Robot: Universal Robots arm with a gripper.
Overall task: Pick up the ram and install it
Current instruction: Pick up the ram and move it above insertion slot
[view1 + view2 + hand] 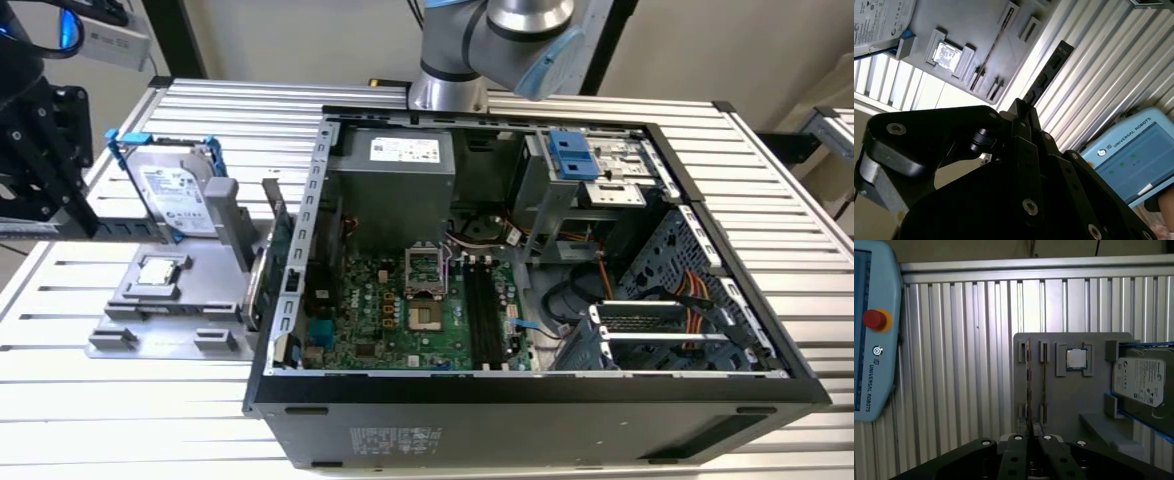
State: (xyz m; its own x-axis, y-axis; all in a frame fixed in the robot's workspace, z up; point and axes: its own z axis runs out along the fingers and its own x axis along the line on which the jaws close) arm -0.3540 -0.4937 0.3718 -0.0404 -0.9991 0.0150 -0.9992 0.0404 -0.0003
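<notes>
My gripper (1024,107) is shut on the ram (1049,70), a thin dark stick that juts out past the black fingertips over the ribbed table beside the grey parts tray (974,20). In the first wrist view the ram (1028,385) appears edge-on, rising from the gripper (1029,437) in line with a tray slot. A second stick (1044,390) stands in the neighbouring slot. In the exterior view the gripper (47,160) hangs at the far left, above the tray (160,330). The motherboard's long dark memory slots (481,310) lie inside the open computer case (534,385).
The tray also carries a square silver CPU (1076,359) and a hard drive (1141,382) in a blue frame. A light blue teach pendant (869,340) lies on the ribbed table near the tray. The case walls and a drive cage (601,165) surround the motherboard.
</notes>
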